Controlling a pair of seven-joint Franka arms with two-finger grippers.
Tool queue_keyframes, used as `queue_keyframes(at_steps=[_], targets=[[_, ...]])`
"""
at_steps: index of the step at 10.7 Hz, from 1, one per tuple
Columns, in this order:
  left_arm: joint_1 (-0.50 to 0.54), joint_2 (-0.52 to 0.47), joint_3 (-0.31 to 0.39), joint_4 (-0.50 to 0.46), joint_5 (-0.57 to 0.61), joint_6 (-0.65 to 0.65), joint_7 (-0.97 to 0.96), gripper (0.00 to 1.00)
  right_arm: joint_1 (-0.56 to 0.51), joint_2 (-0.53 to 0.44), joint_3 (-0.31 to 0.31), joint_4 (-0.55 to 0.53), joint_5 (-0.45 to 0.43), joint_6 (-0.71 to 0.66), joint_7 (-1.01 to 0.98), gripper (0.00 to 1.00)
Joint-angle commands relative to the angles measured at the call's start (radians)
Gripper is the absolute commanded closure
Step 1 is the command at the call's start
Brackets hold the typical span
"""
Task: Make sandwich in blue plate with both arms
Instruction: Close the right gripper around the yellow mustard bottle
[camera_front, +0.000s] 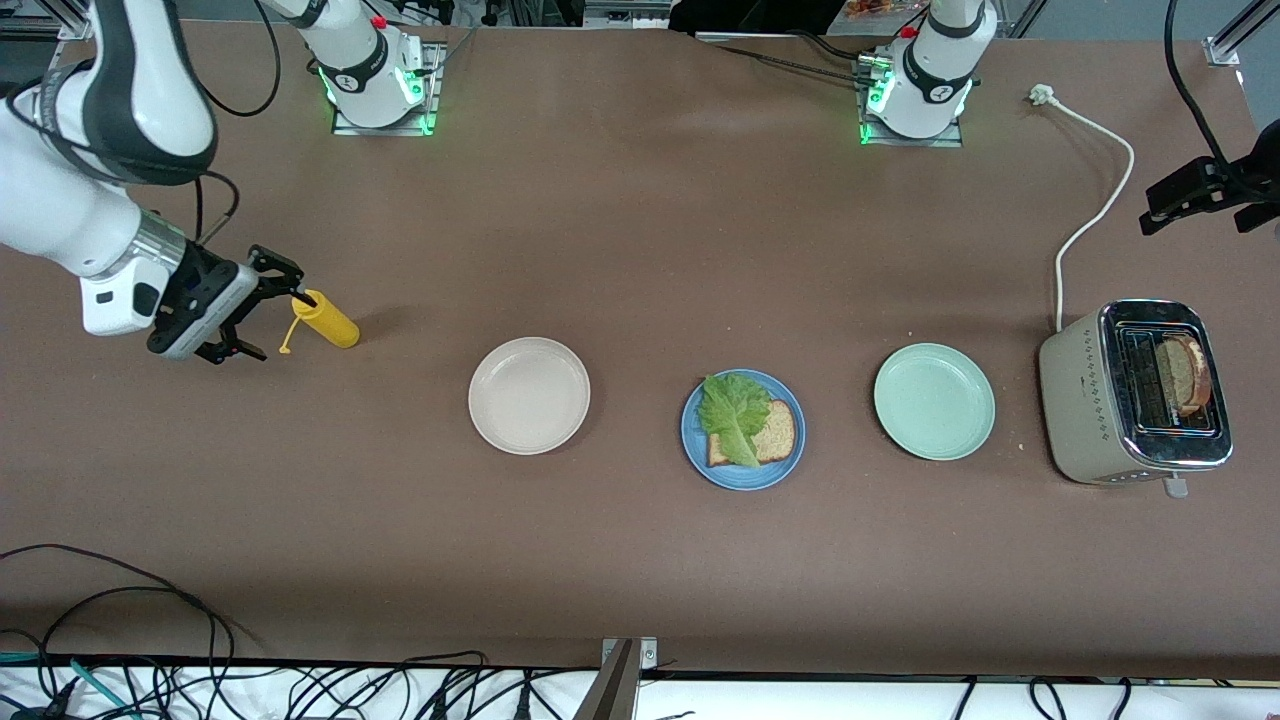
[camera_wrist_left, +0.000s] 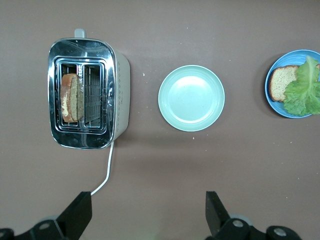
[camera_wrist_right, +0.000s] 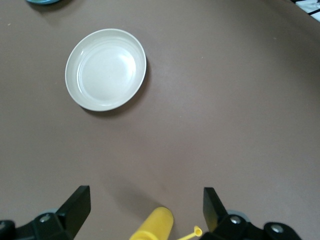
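On the matte brown worktop (camera_front: 640, 560), the things nearest the front camera lie in a row. Midway sits the round sky-blue plate (camera_front: 742, 478), holding one square brown wholemeal bread slice (camera_front: 772, 434) with a ruffled green lettuce leaf (camera_front: 730, 412) draped over it; the top slice is missing. The empty mint-green plate (camera_front: 934, 401) lies beside it toward the left arm's end, and the empty beige plate (camera_front: 529, 395) toward the right arm's end. Past the mint plate stands the shiny steel two-slot toaster (camera_front: 1135, 393), its slots running front to back, with a second brown bread slice (camera_front: 1185, 373) standing upright in one slot. That slice is probably what the sandwich needs, and the left pincer (camera_wrist_left: 147, 212), spread wide and empty over the worktop beside the toaster, is far the nearer. Slightly farther from the camera, a glossy yellow squeeze bottle (camera_front: 325, 318) lies on its side, its capped tip well below the spread fingers of the right pincer (camera_front: 262, 305), which grips nothing.
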Motion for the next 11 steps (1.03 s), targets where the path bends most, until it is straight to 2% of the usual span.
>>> queue_keyframes(at_steps=[1,5,6,9,11], targets=[[0.001,0.012,-0.007,0.030,0.036,-0.021,0.002,0.00,0.005,-0.023,-0.087,-0.085,0.196,-0.020,-0.317,0.00],[0.001,0.012,-0.007,0.030,0.036,-0.021,0.002,0.00,-0.010,0.056,-0.267,-0.083,0.365,-0.251,-0.664,0.00],[0.001,0.012,-0.007,0.030,0.036,-0.021,0.002,0.00,-0.038,0.089,-0.288,-0.082,0.397,-0.304,-0.749,0.00],[0.001,0.012,-0.007,0.030,0.036,-0.021,0.002,0.00,-0.166,0.225,-0.286,-0.069,0.544,-0.508,-0.990,0.00],[0.001,0.012,-0.007,0.030,0.036,-0.021,0.002,0.00,-0.199,0.308,-0.286,-0.039,0.595,-0.574,-1.087,0.00]])
